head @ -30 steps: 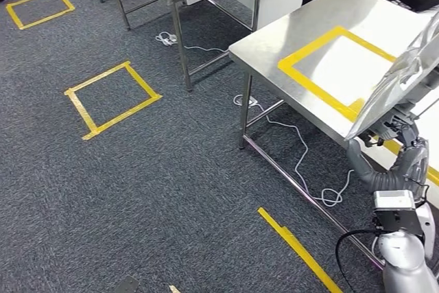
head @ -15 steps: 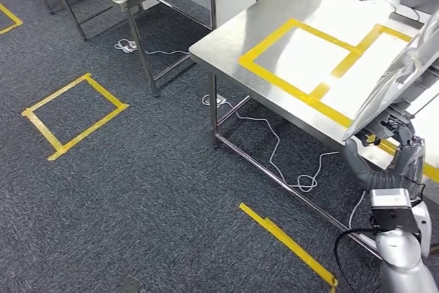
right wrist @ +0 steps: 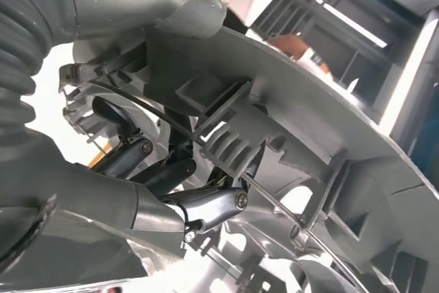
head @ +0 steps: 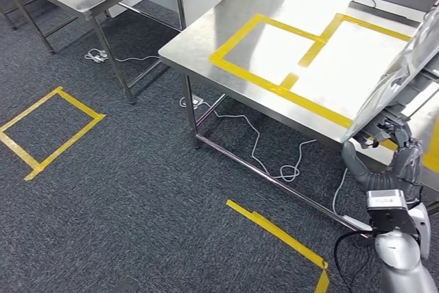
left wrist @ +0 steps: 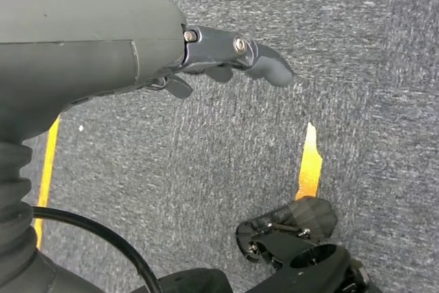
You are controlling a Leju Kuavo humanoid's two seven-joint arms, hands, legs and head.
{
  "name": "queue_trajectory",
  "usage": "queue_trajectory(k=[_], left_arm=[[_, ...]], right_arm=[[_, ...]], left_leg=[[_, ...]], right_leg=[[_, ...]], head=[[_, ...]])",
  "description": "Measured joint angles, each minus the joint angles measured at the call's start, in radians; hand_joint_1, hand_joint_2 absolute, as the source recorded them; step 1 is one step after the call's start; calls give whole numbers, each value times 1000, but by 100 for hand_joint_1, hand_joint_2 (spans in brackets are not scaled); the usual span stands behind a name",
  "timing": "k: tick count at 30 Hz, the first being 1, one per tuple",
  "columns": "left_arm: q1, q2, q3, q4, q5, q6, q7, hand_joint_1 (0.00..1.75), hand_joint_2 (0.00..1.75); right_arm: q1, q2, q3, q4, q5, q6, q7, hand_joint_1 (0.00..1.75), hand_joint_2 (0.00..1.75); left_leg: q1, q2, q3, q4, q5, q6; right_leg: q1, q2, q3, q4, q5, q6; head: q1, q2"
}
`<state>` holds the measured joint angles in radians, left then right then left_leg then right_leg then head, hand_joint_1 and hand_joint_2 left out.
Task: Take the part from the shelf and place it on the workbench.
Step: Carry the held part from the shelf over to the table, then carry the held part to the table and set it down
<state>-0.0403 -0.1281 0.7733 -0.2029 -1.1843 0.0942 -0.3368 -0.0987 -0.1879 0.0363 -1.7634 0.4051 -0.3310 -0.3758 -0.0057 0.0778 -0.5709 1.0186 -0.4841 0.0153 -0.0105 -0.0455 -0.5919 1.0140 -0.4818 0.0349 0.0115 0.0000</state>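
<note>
At the right edge of the head view, the right hand (head: 398, 152) grips the large silver-grey ribbed plastic part (head: 398, 77) from underneath, its dark fingers (right wrist: 207, 207) hooked into the ribs. The part tilts over the steel workbench (head: 243, 18) with yellow tape squares, its upper end cut off by the frame. The left hand (left wrist: 228, 53) hangs over grey carpet (left wrist: 362, 66), fingers loosely apart, holding nothing.

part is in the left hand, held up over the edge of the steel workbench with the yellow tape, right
Not quite: the right hand holds the part, not the left. The head view shows it raised at the edge of the steel workbench with the yellow tape. In the left wrist view, the left hand hangs over carpet with nothing in it.
</note>
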Motion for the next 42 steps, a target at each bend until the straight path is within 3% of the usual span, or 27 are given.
queue_trajectory(k=[1, 3, 6, 7, 8, 10, 12, 14, 16, 18, 20, 22, 23, 24, 25, 27, 29, 31, 33, 34, 36, 37, 38, 39, 40, 42], left_arm=[[-1, 0, 0, 0, 0, 0, 0, 0, 175], [-2, 1, 0, 0, -1, 0, 0, 0, 175], [0, 2, 4, 0, -1, -1, 0, 0, 175], [0, 2, 6, 0, -1, -1, 0, 0, 175], [1, 3, 8, 0, -1, -2, 0, 0, 175], [1, 5, 10, 0, -1, -2, 0, 0, 175], [1, 8, 12, 0, -1, -2, 0, 0, 175], [2, 10, 14, 0, -2, -2, 0, 0, 175], [0, 8, 15, 0, -3, -2, 0, 0, 175], [-1, 8, 16, 0, -5, -2, 0, 0, 175], [-1, 9, 17, 0, -7, -2, 0, 0, 175], [1, 10, 18, 0, -8, -5, -1, 0, 175], [1, 10, 18, 0, -9, -8, -1, 0, 175], [0, 10, 18, 0, -9, -9, -1, 0, 175], [0, 9, 18, 0, -9, -11, -1, 0, 175], [-2, 9, 18, 0, -9, -12, -2, 0, 175], [-2, 10, 18, 0, -9, -12, -2, 0, 175], [-2, 10, 18, 0, -10, -11, -2, 0, 175], [-4, 11, 19, 0, -10, -11, -2, 0, 175], [-4, 12, 19, 0, -10, -11, -2, 0, 175], [-3, 12, 19, 0, -10, -11, -2, 0, 175], [-1, 12, 19, 0, -11, -11, -2, 0, 175], [0, 12, 19, 0, -11, -11, -2, 0, 175], [1, 12, 19, 0, -12, -11, -2, 0, 175], [1, 12, 19, 0, -12, -11, -2, 0, 175], [0, 14, 19, 0, -12, -11, -2, 0, 175]], right_arm=[[0, 0, 0, 0, 2, 3, 3, 175, 175], [-2, 0, 2, 2, 6, 10, 8, 175, 175], [-6, 0, 7, 7, 9, 22, 10, 175, 175], [-7, 0, 9, 9, 9, 25, 10, 175, 175], [-7, 0, 11, 11, 9, 26, 10, 175, 175], [-7, 0, 14, 14, 9, 28, 11, 175, 175], [-9, 0, 16, 15, 8, 29, 11, 175, 175], [-14, 0, 18, 17, 9, 32, 11, 175, 175], [-17, -2, 21, 18, 9, 36, 12, 175, 175], [-19, -6, 26, 20, 8, 38, 13, 175, 175], [-26, -9, 31, 24, 8, 38, 13, 175, 175], [-31, -9, 35, 29, 8, 40, 13, 175, 175], [-31, -10, 37, 32, 8, 41, 13, 175, 175], [-32, -10, 38, 35, 8, 41, 14, 175, 175], [-33, -10, 39, 38, 8, 42, 15, 175, 175], [-39, -10, 42, 41, 8, 43, 18, 175, 175], [-46, -11, 45, 43, 8, 44, 19, 175, 175], [-49, -12, 47, 43, 8, 44, 20, 175, 175], [-50, -12, 47, 44, 8, 44, 23, 175, 175], [-50, -12, 48, 45, 8, 44, 24, 175, 175], [-52, -12, 49, 48, 6, 47, 26, 175, 175], [-52, -12, 50, 50, 4, 49, 26, 175, 175], [-52, -12, 51, 51, 3, 52, 26, 175, 175], [-52, -12, 52, 52, 2, 54, 26, 175, 175], [-52, -12, 53, 53, 1, 55, 26, 175, 175], [-53, -12, 55, 54, 0, 55, 26, 175, 175]], left_leg=[[1, 3, 1, 2, -4, -4], [5, -20, -12, 43, -37, -14], [8, -64, -92, 229, -130, -20], [8, -68, -114, 277, -143, -19], [8, -70, -121, 291, -135, -17], [7, -83, -85, 204, -69, -6], [9, -125, -31, 74, -8, 6], [8, -152, -8, 18, 1, 11], [8, -136, -5, 5, 2, 13], [12, -116, -1, -9, 10, 20], [13, -95, 1, -16, 13, 26], [11, -72, 0, -15, 13, 28], [10, -61, 1, -15, 12, 28], [10, -50, 1, -15, 11, 27], [10, -41, 2, -14, 9, 26], [6, -25, 3, -11, 5, 20], [-1, -10, 3, -7, 2, 12], [-3, 5, 5, -6, 0, 4], [1, -10, -1, 17, -21, -8], [4, -27, -16, 56, -47, -13], [8, -61, -71, 187, -114, -20], [9, -66, -97, 247, -136, -21], [9, -69, -113, 280, -140, -21], [9, -70, -111, 273, -123, -21], [10, -74, -92, 229, -90, -18], [12, -105, -34, 94, -22, -11]], right_leg=[[-1, 8, -1, 0, 1, -6], [-5, 25, 0, -2, 5, -18], [-5, 52, 0, -2, 7, -29], [-4, 63, 0, -2, 7, -30], [-3, 74, 0, -2, 7, -30], [-1, 97, 1, -1, 7, -29], [-2, 116, -1, 1, 9, -26], [-6, 134, -10, 2, 13, -16], [-10, 150, -19, -2, 18, -2], [-8, 125, -35, 20, 1, 8], [-6, 77, -83, 116, -52, 14], [-8, 56, -137, 235, -96, 21], [-9, 53, -148, 260, -96, 23], [-9, 50, -138, 242, -77, 25], [-9, 42, -108, 186, -45, 24], [-4, 4, -34, 49, 3, 18], [2, -16, -2, -11, 11, 6], [4, 2, -2, -11, 14, -6], [0, 18, -2, -14, 18, -17], [-2, 26, -1, -16, 20, -23], [-4, 42, -1, -16, 21, -30], [-4, 53, -1, -16, 21, -32], [-3, 64, -1, -15, 21, -32], [-3, 75, -1, -14, 21, -32], [-3, 86, -1, -12, 21, -31], [-3, 106, -3, -6, 20, -27]], head=[[0, 0], [-2, 0], [-6, 0], [-6, 0], [-6, 0], [-6, 0], [-6, 0], [-7, 0], [-10, 0], [-5, 0], [2, 0], [4, 0], [4, 0], [4, 0], [4, 0], [4, 0], [3, 0], [3, 0], [1, 0], [-2, 0], [-6, 0], [-6, 0], [-6, 0], [-6, 0], [-6, 0], [-6, 0]])
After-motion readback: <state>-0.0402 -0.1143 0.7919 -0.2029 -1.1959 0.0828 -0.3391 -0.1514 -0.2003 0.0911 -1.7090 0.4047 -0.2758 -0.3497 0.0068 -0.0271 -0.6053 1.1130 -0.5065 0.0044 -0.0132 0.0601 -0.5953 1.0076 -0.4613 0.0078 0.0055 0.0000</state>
